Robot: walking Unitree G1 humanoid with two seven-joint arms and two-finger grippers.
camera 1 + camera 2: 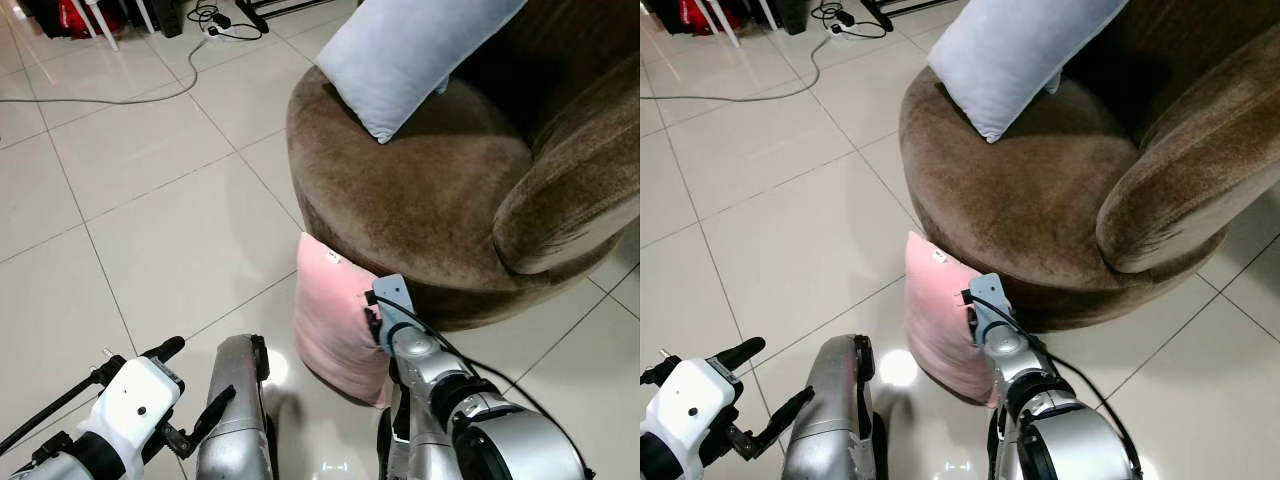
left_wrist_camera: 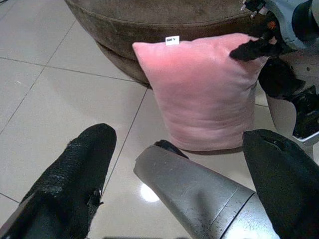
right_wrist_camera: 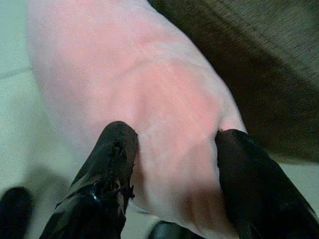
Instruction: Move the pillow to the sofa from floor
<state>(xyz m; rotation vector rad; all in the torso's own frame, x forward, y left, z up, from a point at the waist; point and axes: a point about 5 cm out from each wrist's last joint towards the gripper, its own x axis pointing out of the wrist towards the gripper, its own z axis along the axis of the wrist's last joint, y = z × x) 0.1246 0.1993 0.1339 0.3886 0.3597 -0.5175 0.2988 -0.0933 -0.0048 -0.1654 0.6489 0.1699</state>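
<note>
A pink pillow (image 1: 335,320) stands on edge on the tiled floor, leaning against the base of a round brown sofa (image 1: 420,190). My right gripper (image 3: 172,137) is at the pillow's upper corner nearest the sofa, its two black fingers pressed into the fabric on either side, shut on the pillow. In the left wrist view the pillow (image 2: 209,94) rests with its bottom edge on the floor, a white tag at its top. My left gripper (image 1: 190,385) is open, low at my left, a short way from the pillow and holding nothing.
A light blue cushion (image 1: 410,50) leans on the sofa seat's back left. My silver leg (image 1: 235,400) stands just left of the pink pillow. Cables (image 1: 150,95) and a plug trail across the tiles at the far left. Bare floor lies left of the sofa.
</note>
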